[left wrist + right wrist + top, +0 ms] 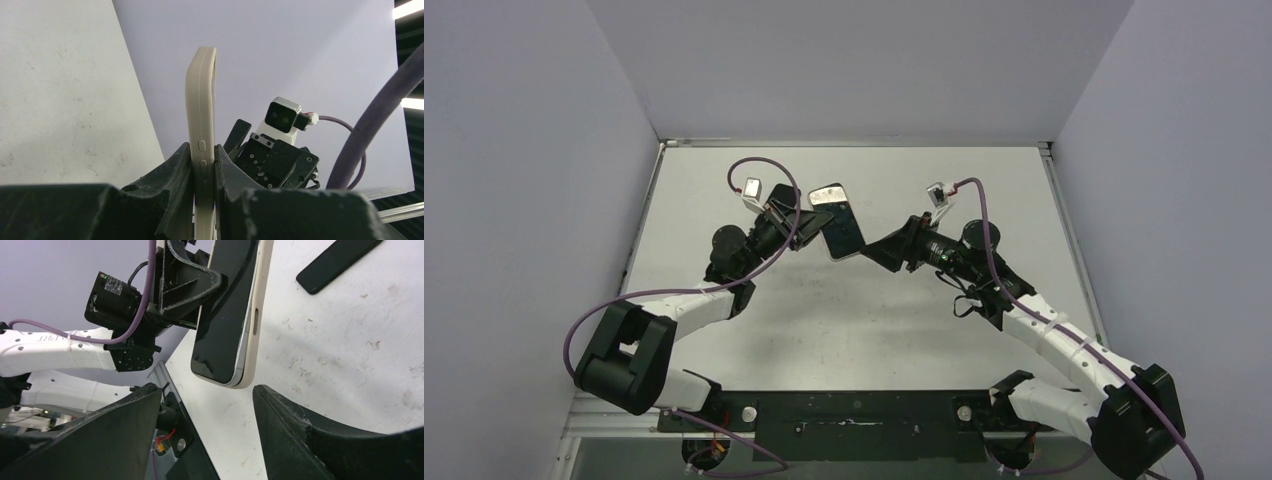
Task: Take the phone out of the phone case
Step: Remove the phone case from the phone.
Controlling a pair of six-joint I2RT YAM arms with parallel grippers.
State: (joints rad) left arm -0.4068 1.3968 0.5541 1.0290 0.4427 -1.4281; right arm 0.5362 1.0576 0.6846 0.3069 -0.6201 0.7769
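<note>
Phone case (201, 115) clamped in left pincer (203, 162), lower end hidden, phone (225, 315) top in view

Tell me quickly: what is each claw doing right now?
Left claw: closed, clamped on the phone case.
Right claw: open, holding nothing, its fingers either side of the case's near end.

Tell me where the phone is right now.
The phone, in its case, is held above the table just left of centre in the top view, pinched by the left claw, with the open right claw beside its near corner.
</note>
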